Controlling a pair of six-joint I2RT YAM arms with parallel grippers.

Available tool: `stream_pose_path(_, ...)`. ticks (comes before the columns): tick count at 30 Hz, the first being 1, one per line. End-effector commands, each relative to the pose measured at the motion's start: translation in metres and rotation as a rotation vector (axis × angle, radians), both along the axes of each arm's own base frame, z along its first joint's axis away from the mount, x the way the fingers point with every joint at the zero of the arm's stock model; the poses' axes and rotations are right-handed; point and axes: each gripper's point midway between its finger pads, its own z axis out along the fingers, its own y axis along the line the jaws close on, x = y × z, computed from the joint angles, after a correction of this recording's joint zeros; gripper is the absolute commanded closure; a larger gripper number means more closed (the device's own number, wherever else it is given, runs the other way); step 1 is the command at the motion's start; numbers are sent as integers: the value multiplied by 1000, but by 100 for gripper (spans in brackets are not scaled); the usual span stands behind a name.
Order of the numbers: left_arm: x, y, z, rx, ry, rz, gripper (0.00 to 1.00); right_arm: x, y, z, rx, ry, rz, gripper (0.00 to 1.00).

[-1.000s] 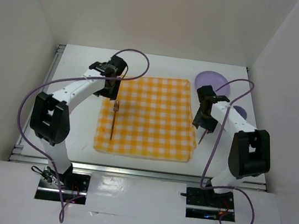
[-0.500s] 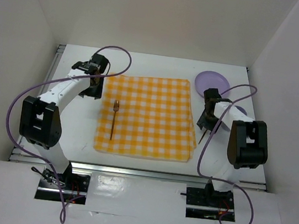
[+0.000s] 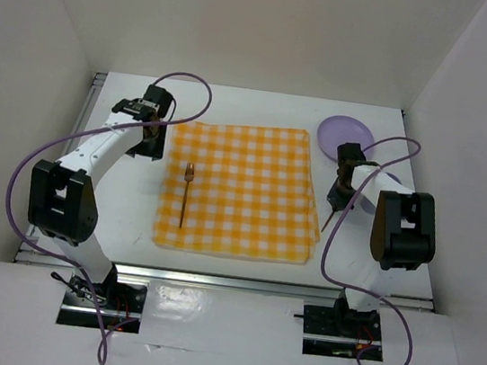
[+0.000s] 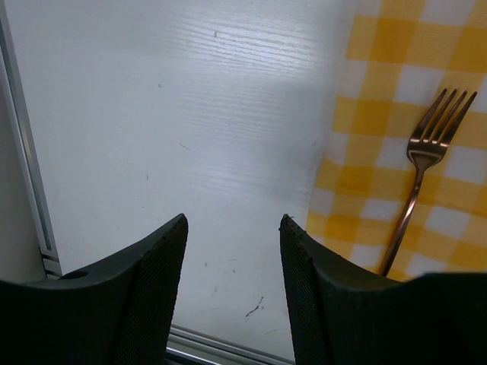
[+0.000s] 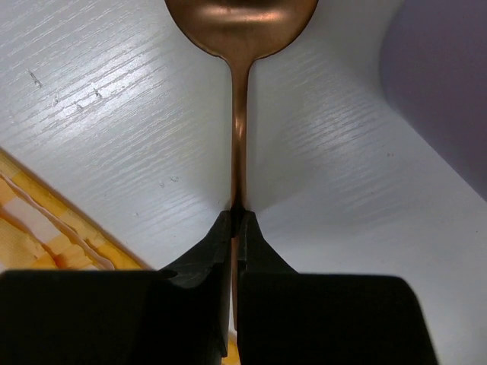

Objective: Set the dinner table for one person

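Top view: the dinner table (image 3: 263,108) is filling the whole enclosure floor, plain white. A yellow-and-white checked cloth (image 3: 251,193) is lying flat on its middle. A copper fork (image 3: 185,197) is lying on the cloth's left side, tines pointing toward the far edge. A purple plate (image 3: 345,135) is sitting on bare table just beyond the cloth's far right corner. The left gripper (image 3: 148,137) is hanging over bare table just left of the cloth's far left corner. The right gripper (image 3: 339,196) is reaching down just right of the cloth, with a thin spoon (image 3: 328,220) sticking out of it toward the near edge.

Left wrist view: the 2 fingers (image 4: 156,266) are standing well apart, with nothing in the gap, over white tabletop. The metal rail (image 4: 27,175) is running along the left, with the fork and cloth at right.

Right wrist view: the jaws are pinching tight on the spoon's handle. The bowl is pointing away over bare table, with the cloth edge at lower left and another purple dish at upper right.
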Motion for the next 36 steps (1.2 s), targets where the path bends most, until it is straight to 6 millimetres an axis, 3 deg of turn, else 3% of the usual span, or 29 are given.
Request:
stream_pose_path(1, 2, 4, 18, -2, -41, -14, 41, -3, -5, -9, -20, 18, 37, 100)
stream_pose_path(5, 0, 2, 20, -11, -39, -19, 41, 6, -13, 17, -70, -26, 64, 100)
stream_pose_path(8, 0, 4, 20, -2, -41, -15, 41, 15, -18, 54, -121, -86, 63, 100)
stream_pose_path(11, 0, 7, 21, 11, -43, -9, 41, 30, 7, 95, -115, -195, 133, 100)
stream_pose_path(13, 2, 6, 21, 9, -52, -9, 41, 28, 24, 107, -100, -211, 178, 100)
stream_pose_path(14, 2, 6, 21, 9, -52, -9, 41, 28, 49, 115, -78, -239, 232, 100)
stream_pose_path(16, 0, 8, 22, 17, -53, -5, 41, 21, 76, 116, -76, -247, 294, 100)
stream_pose_path(17, 0, 8, 22, 17, -53, -5, 41, 12, 101, 112, -74, -247, 339, 100)
stream_pose_path(19, -1, 13, 23, 24, -64, 8, 41, -1, 126, 100, -55, -225, 378, 100)
stream_pose_path(22, -3, 17, 23, 25, -64, 17, 41, -17, 138, 74, -34, -174, 393, 100)
stream_pose_path(28, -6, 19, 24, 15, -74, 23, 41, -29, 168, 45, -6, -139, 449, 100)
stream_pose_path(36, -8, 22, 24, 15, -74, 32, 41, -34, 169, 22, 6, -113, 457, 100)
